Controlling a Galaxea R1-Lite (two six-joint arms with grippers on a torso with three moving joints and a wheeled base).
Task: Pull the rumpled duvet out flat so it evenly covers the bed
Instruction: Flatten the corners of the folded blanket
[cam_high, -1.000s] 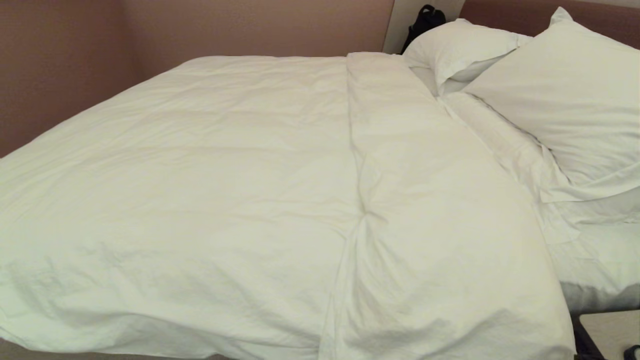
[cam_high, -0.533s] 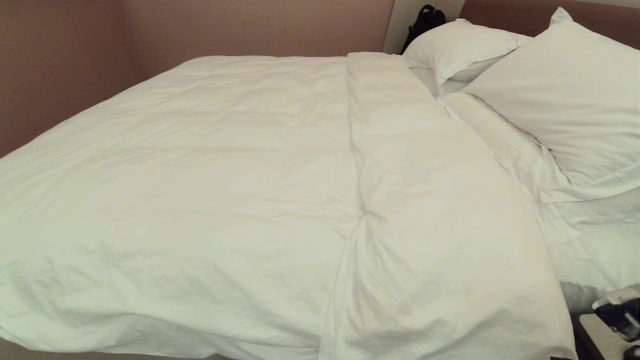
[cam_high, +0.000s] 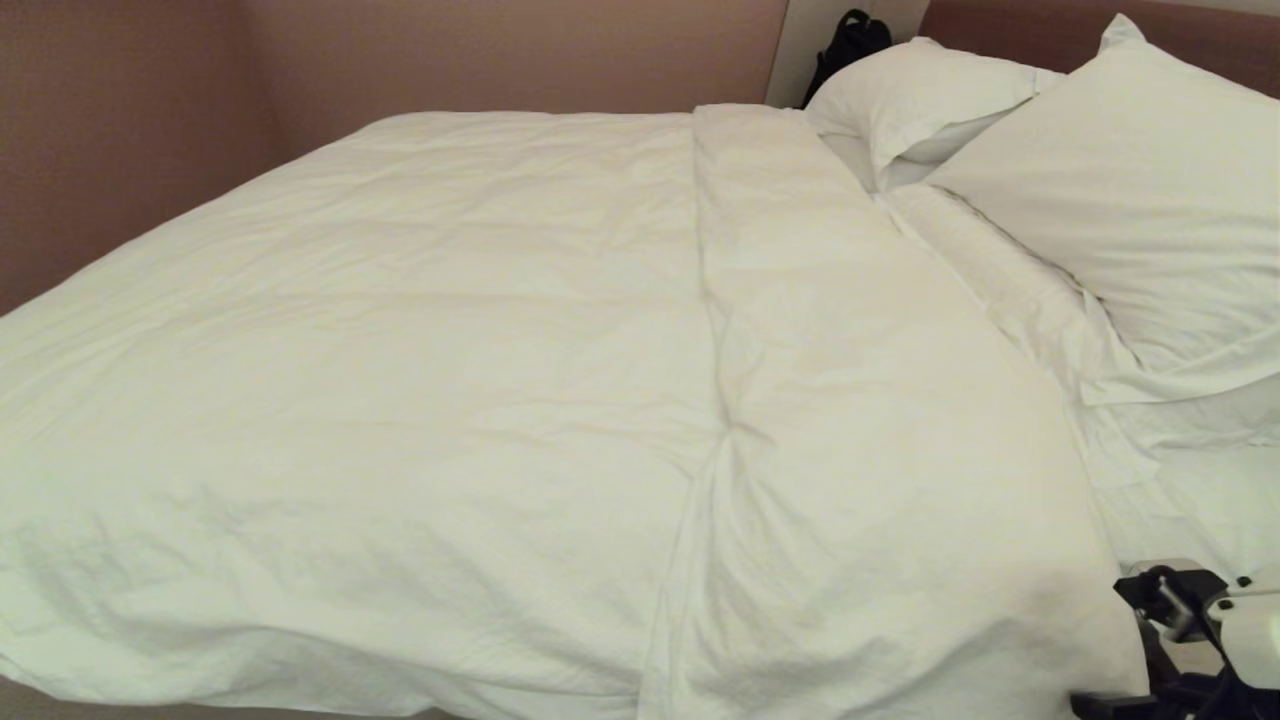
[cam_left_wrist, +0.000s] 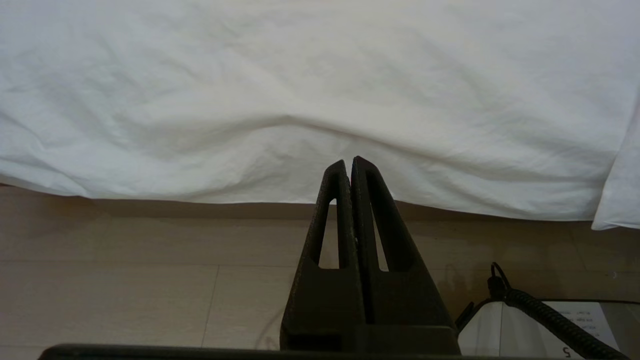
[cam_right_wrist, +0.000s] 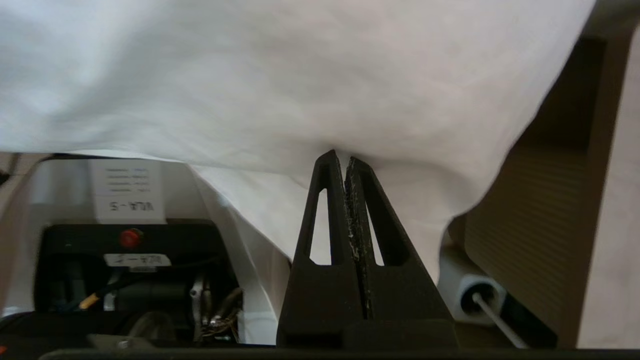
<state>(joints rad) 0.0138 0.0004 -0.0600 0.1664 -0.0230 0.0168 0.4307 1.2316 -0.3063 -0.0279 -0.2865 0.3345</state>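
The white duvet (cam_high: 450, 380) lies spread over the bed (cam_high: 1200, 510), with a long fold running down its right part and a creased near edge. In the left wrist view my left gripper (cam_left_wrist: 349, 162) is shut and empty, low over the floor, pointing at the duvet's hanging edge (cam_left_wrist: 300, 90). My right arm (cam_high: 1200, 620) shows at the duvet's near right corner. Its gripper (cam_right_wrist: 345, 159) is shut, tips right at the hanging duvet cloth (cam_right_wrist: 300, 75). Nothing shows between the fingers.
Two white pillows (cam_high: 1130, 200) (cam_high: 920, 95) lean at the headboard (cam_high: 1010, 25). A black bag (cam_high: 850, 40) stands behind the bed. A brownish wall (cam_high: 120, 130) runs along the far side. Pale floor (cam_left_wrist: 125, 280) lies under the duvet's edge. A brown ribbed panel (cam_right_wrist: 525, 225) sits beside the duvet corner.
My right arm has come into the head view at the bottom right, down beside the duvet's near right corner. The duvet and the left arm have not moved.
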